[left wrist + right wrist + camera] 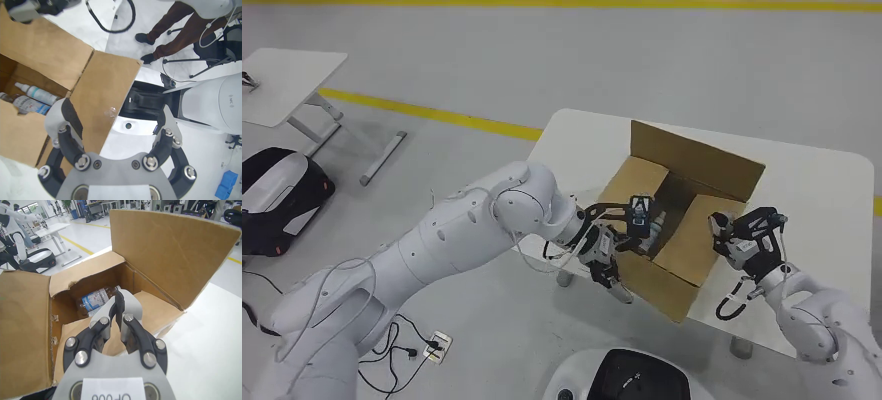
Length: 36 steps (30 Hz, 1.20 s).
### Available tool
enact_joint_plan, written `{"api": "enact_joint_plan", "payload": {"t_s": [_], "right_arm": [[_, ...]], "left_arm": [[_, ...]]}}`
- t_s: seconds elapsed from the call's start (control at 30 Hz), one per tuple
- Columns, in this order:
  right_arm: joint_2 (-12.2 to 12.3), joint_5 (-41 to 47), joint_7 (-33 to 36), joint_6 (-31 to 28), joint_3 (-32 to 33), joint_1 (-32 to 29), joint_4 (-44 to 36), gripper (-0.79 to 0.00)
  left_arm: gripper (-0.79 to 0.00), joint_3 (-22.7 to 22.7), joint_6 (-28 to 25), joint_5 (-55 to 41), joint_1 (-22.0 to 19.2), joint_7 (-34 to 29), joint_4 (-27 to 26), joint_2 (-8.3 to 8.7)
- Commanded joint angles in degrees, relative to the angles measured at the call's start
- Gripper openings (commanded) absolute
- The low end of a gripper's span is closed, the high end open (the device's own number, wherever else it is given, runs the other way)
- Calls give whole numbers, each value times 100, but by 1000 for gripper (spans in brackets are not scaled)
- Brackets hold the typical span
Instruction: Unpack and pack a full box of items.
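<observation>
Bottles (94, 300) lie sideways inside the open cardboard box (170, 253) on the tabletop (208, 342); left gripper (117, 119) hangs jaws apart, right gripper (117, 306) jaws together. Probably light, slick plastic, best taken mid-body.

Box (170, 256): matt brown corrugated cardboard, flap edges torn rough. Bottle (94, 302): clear glossy plastic, paper label. White bottle (36, 92): opaque smooth plastic. Table (208, 332): smooth white, slight sheen. Left gripper (115, 108): smooth white plastic fingers (54, 113), rough black pads (72, 115), shiny metal screws (82, 162).
</observation>
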Motion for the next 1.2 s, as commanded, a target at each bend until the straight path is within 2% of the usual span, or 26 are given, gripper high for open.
{"api": "enact_joint_plan", "payload": {"t_s": [0.0,0.23,0.47,0.57,0.67,0.73,0.77,0.8,0.83,0.87,1.03,1.17], "right_arm": [[2,-16,-13,26,-5,-14,23,-785],[20,23,-130,151,70,-178,-199,-785],[48,-251,-509,1129,433,-680,-939,-785],[70,-349,-551,1293,591,-896,-1225,-628],[89,-502,-566,1433,722,-1052,-1390,-613],[92,-515,-649,1572,806,-1147,-1452,-634],[90,-539,-725,1720,858,-1189,-1478,-683],[83,-578,-828,1940,902,-1243,-1511,-773],[72,-635,-967,2219,938,-1307,-1551,-785],[61,-691,-1082,2444,946,-1375,-1589,-785],[2,-912,-1492,3404,937,-1637,-1702,-785],[-41,-947,-1476,3792,852,-1695,-1597,-785]], "left_arm": [[0,-125,35,270,16,198,-42,14],[0,-338,473,791,-59,752,-126,-64],[0,17,1509,1527,-390,1207,19,-439],[0,287,2069,2121,-571,1218,38,-641],[0,513,2604,2248,-638,1314,235,-853],[0,671,3028,2524,-658,1419,362,-992],[0,740,3183,2632,-674,1444,405,-1059],[0,792,3349,2778,-687,1523,445,-1121],[0,845,3504,2955,-690,1614,475,-1177],[0,892,3668,3105,-672,1702,511,-1229],[0,892,3668,3105,-672,1702,511,-1229],[0,892,3668,3105,-672,1702,511,-1229]]}}
